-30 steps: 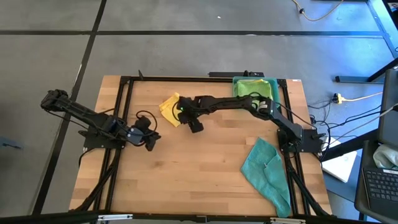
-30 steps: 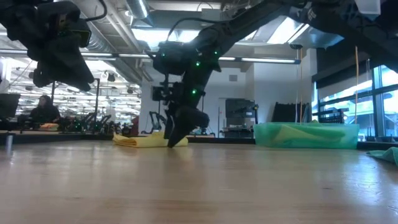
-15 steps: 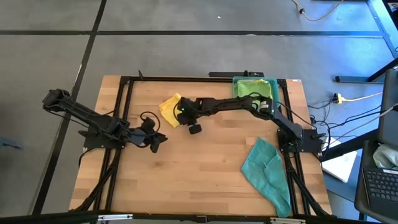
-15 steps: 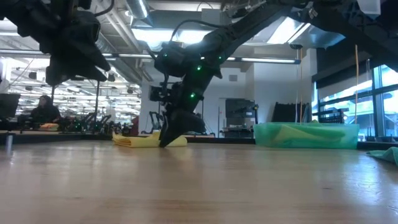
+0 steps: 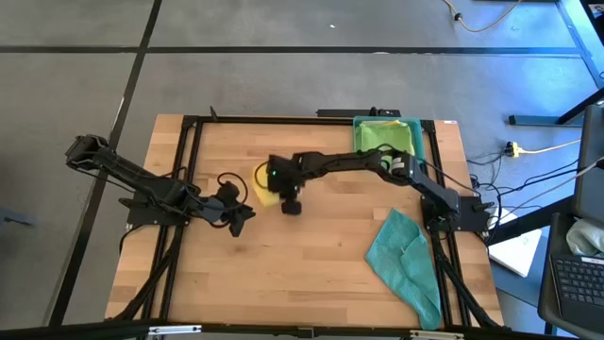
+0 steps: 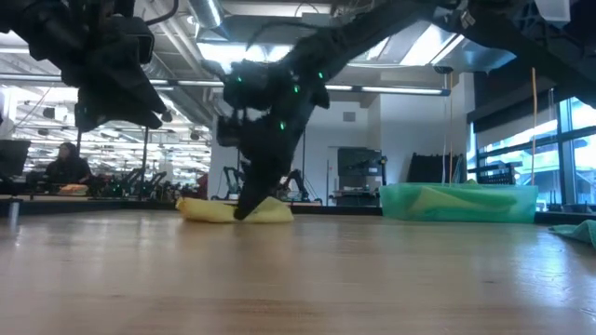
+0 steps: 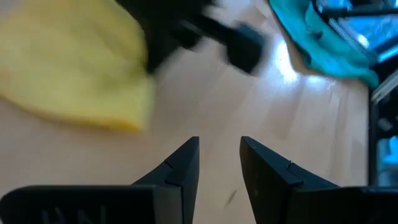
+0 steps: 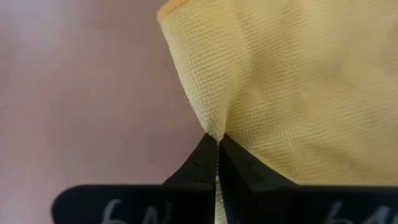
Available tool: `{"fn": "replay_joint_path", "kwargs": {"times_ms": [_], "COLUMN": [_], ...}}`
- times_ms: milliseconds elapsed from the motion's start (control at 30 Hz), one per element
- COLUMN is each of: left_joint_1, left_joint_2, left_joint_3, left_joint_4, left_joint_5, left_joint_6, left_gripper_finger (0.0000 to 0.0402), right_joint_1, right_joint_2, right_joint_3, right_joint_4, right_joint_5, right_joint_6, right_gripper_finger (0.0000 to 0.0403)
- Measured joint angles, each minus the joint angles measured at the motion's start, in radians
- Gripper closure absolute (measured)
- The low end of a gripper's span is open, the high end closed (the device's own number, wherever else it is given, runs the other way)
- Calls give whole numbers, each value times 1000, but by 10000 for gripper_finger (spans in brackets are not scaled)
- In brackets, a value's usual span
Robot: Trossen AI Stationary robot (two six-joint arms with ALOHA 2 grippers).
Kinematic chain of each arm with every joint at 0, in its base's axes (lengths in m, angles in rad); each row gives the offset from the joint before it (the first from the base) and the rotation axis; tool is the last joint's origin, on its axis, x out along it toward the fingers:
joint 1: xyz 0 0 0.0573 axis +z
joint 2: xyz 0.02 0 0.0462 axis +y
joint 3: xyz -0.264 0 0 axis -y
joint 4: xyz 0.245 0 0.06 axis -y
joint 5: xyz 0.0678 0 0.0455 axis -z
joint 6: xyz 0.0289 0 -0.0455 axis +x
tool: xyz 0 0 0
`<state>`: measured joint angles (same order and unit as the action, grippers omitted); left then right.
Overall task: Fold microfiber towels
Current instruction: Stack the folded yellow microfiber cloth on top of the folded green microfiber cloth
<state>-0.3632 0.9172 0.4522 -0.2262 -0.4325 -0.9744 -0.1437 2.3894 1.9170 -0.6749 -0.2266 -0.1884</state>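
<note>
Currently the right gripper point(image 8: 217, 144) has its two dark fingers pinched tight on a fold of a yellow towel point(image 5: 263, 183), which lies bunched on the wooden tabletop point(image 5: 311, 255) a little toward the far edge from its middle. From table height the towel point(image 6: 235, 211) is a low, slumped mound with the right arm coming down onto it. The weave shows clearly in the right wrist view: a soft, nubbly cloth that puckers where it is nipped. It looks light and limp, so it will likely drape and trail rather than hold any shape, and it should not slip easily from a firm pinch. For a clean fold, a corner or hemmed edge seems the best place to grip, since a pinch in the middle would only lift a peak. The left gripper point(image 7: 219, 163) hovers above bare wood just on the left side of the towel, its fingers parted to a narrow gap and holding nothing. A teal towel point(image 5: 406, 255) lies crumpled by the right edge, toward the near corner. Green and yellow cloths sit in a teal tray point(image 5: 359, 124) at the far right corner.
</note>
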Motion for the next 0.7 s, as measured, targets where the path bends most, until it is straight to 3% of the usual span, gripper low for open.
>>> {"fn": "replay_joint_path", "kwargs": {"times_ms": [200, 333, 567, 700], "left_joint_1": [0, 0, 0, 0], "left_joint_2": [1, 1, 1, 1], "left_joint_3": [0, 0, 0, 0], "left_joint_4": [0, 3, 3, 11], "left_joint_5": [0, 6, 68, 75], "left_joint_6": [141, 185, 259, 245], "left_gripper_finger": [293, 293, 293, 293], "right_joint_1": [59, 70, 68, 48], "right_joint_2": [0, -1, -1, -2], "right_joint_3": [85, 94, 90, 90], "right_joint_4": [-184, -215, -216, -219], "right_joint_5": [-179, -329, -435, -670], "right_joint_6": [94, 182, 264, 380], "right_gripper_finger": [396, 398, 396, 396]}}
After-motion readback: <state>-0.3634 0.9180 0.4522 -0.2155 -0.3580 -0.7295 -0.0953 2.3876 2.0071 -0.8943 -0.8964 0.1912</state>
